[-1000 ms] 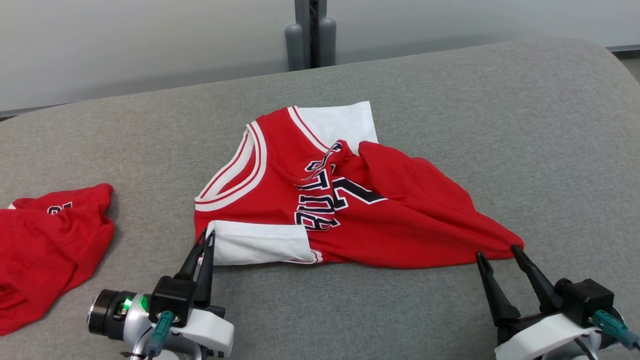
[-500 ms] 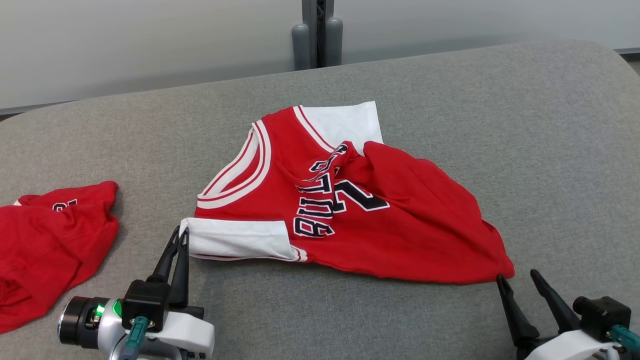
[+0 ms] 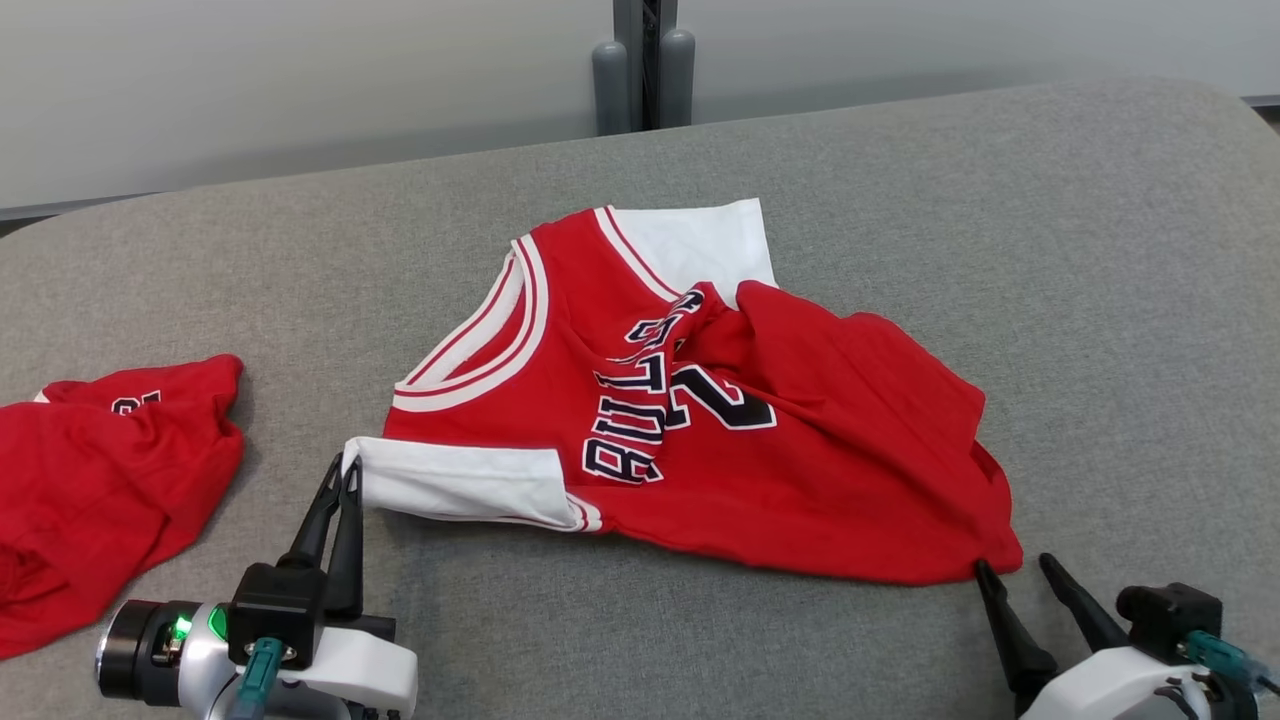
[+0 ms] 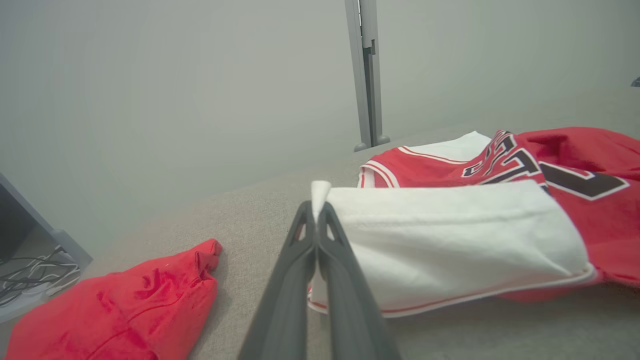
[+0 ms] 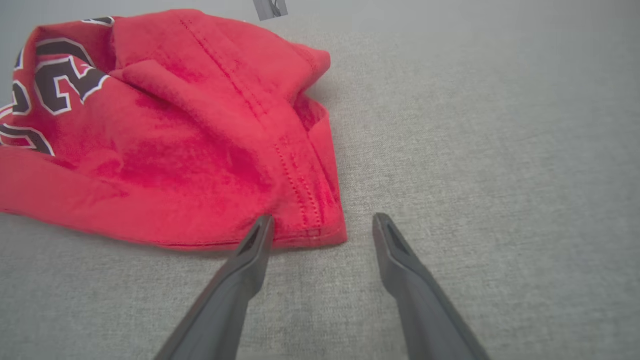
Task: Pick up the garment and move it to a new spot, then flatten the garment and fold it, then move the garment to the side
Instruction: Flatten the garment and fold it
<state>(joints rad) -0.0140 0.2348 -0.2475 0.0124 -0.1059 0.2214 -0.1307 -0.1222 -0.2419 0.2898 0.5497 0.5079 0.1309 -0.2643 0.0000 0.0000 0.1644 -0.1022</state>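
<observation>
fingers of the left gripper (image 3: 343, 465) are shut tight on a white corner of the jersey (image 3: 800, 450). the right gripper (image 3: 1014, 562) is wide open, holding nothing, its tips just by the red corner. the jersey lies bunched up on the middle of the desk (image 3: 1100, 300), with a red cloth (image 3: 100, 480) well to its left.

We look across a grey fabric-covered desk (image 3: 1100, 300) with rounded corners. Behind it we see a plain pale wall (image 3: 250, 90), evenly lit, split by a grey upright post (image 3: 645, 60). Low beside the desk, we make out loose cables (image 4: 40, 275).
</observation>
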